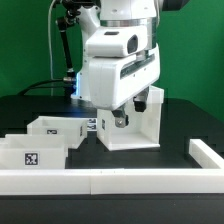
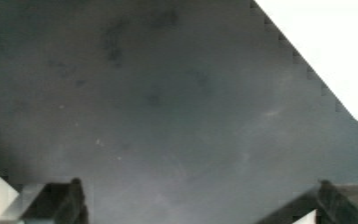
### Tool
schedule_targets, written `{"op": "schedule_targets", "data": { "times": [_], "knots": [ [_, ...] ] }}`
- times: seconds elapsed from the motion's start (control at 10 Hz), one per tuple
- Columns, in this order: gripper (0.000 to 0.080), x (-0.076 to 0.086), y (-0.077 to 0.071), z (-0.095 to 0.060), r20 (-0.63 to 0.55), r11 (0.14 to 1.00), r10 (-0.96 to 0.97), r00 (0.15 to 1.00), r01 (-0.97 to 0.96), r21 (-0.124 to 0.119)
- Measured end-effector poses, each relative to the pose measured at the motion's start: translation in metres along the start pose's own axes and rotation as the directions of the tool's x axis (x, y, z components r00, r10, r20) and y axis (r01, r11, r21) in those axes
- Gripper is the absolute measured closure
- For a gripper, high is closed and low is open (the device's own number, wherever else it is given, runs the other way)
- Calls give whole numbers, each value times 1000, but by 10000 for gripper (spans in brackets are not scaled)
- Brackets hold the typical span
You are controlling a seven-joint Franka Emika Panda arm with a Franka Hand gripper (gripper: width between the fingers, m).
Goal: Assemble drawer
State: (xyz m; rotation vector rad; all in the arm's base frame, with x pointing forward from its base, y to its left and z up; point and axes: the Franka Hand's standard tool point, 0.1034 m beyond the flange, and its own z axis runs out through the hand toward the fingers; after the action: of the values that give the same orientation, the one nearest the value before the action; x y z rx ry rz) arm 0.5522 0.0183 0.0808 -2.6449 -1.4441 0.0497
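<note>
The tall white drawer housing [image 1: 143,126] stands upright at the table's middle. My gripper [image 1: 119,120] hangs just at its front, low over the table. In the wrist view the gripper [image 2: 197,192] is open: its dark fingers [image 2: 53,203] stand far apart with only dark table between them. A white part [image 2: 341,48] fills one corner there; I cannot tell which part it is. Two shallow white trays with square tags sit on the exterior view's left, one further back [image 1: 52,128] and one nearer [image 1: 30,155].
A long low white rail [image 1: 110,180] runs along the table's front edge and turns back on the exterior view's right [image 1: 206,154]. A small tagged sheet [image 1: 88,125] lies between the rear tray and the housing. The arm's white body [image 1: 115,65] looms over the housing.
</note>
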Motion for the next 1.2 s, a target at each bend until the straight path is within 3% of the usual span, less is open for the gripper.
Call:
{"op": "schedule_targets", "data": {
  "times": [0.6, 1.0, 1.2],
  "knots": [
    [150, 0, 0, 0, 2, 1000, 7, 1000, -7, 0],
    [150, 8, -16, 3, 10, 968, 253, 968, -253, -5],
    [150, 9, -17, 3, 8, 926, 377, 926, -377, -1]
  ]
}}
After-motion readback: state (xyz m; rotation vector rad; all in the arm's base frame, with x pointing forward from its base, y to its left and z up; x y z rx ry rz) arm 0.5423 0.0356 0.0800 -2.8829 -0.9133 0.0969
